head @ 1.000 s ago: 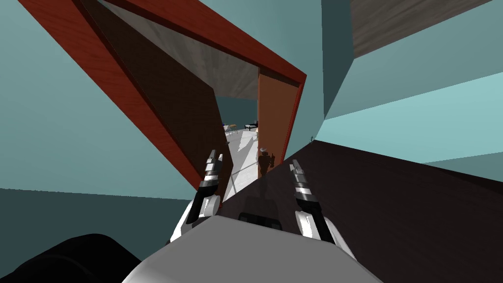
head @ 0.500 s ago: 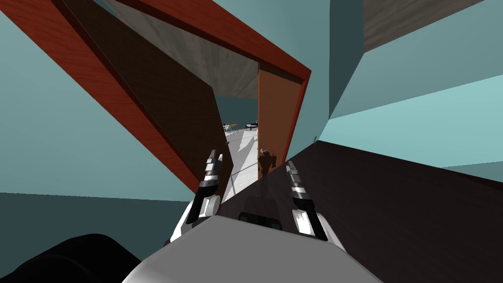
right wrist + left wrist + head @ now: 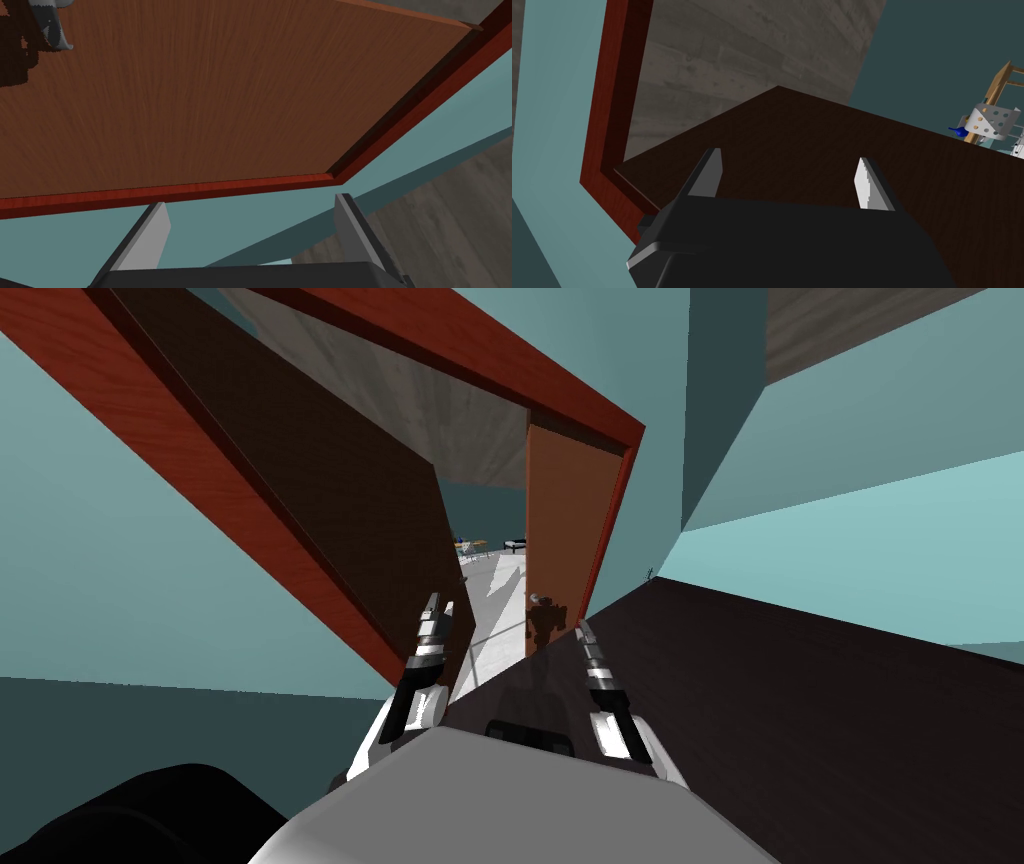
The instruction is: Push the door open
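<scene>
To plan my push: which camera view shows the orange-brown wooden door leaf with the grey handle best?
The right wrist view: the orange-brown wooden door leaf spreads ahead of the open right hand, with its grey handle. In the head view the leaf is a narrow strip. The left wrist view faces the dark brown leaf.

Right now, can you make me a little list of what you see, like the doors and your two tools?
doorway: red-brown frame, gap in the middle
left side: dark brown door panel, angled open
right side: lighter brown door panel with grey handle
left tool: open, by the dark panel
right tool: open, pointing toward the lighter panel
beyond gap: small far-off furniture
</scene>
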Robot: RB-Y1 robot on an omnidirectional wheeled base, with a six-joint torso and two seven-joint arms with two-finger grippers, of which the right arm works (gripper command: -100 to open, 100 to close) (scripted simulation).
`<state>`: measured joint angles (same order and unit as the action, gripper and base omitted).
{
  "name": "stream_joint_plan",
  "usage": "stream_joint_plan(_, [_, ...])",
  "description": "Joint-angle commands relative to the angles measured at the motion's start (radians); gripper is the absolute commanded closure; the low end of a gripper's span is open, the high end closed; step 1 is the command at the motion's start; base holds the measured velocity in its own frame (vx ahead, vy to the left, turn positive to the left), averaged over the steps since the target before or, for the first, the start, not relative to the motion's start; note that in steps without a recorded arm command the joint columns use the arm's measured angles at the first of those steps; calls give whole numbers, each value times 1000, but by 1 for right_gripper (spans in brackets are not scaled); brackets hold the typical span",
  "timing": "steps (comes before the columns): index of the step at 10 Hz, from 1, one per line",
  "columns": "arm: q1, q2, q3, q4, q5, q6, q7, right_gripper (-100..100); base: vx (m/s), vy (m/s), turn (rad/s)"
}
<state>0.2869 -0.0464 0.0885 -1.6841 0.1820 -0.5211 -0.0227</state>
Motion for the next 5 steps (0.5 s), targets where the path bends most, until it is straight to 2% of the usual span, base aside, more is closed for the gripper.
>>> stream_joint_plan(1, [-19,-3,2,50,5,-13,-10,-100,53,-41,37])
stream_joint_plan(5, [-86,-13,10,193,21,-59,-45,-100,90,-62,79])
